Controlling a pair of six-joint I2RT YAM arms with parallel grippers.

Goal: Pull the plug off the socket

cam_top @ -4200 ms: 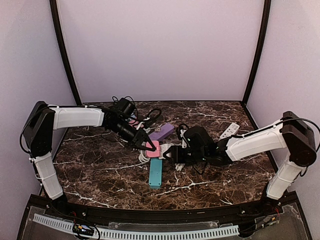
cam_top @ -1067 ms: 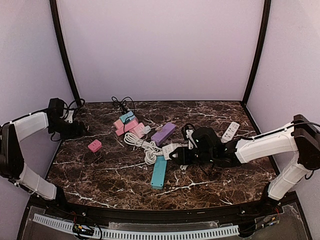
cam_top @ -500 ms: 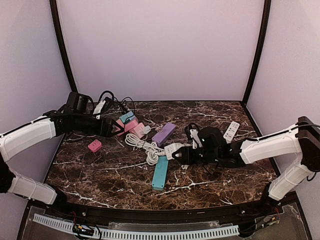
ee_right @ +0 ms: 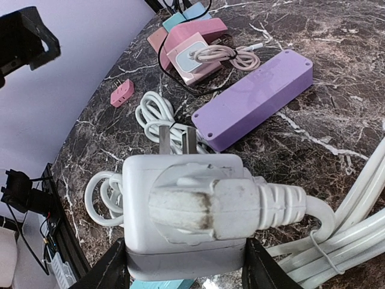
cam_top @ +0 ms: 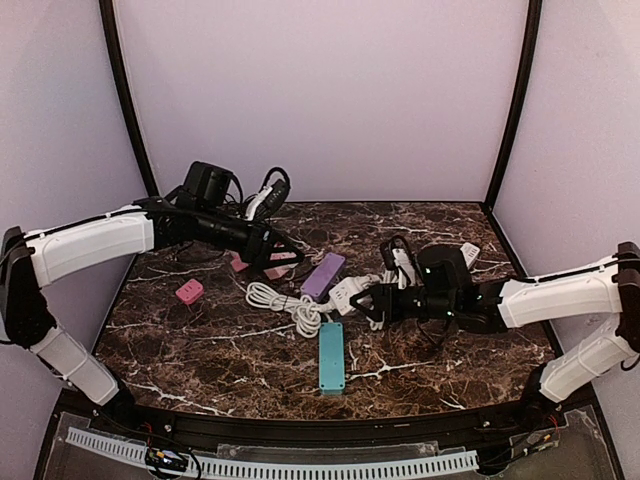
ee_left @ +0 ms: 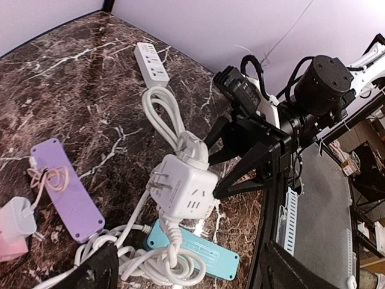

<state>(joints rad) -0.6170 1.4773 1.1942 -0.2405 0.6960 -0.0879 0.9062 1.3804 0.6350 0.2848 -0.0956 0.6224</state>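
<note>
The white plug point(ee_right: 207, 208) sits pushed into the white cube socket point(ee_right: 180, 253), and the right gripper point(cam_top: 366, 298) is clamped on the sides of that cube, the plug's cable running back alongside its fingers. Beyond the fingertips lie a purple power strip point(cam_top: 323, 275) and a coiled white cord point(cam_top: 290, 305), with a teal power strip point(cam_top: 331, 370) nearer the bases. The left gripper point(cam_top: 285, 255) hangs with jaws spread, grasping nothing, above the pink chargers point(cam_top: 272, 270) and well apart from the cube.
</note>
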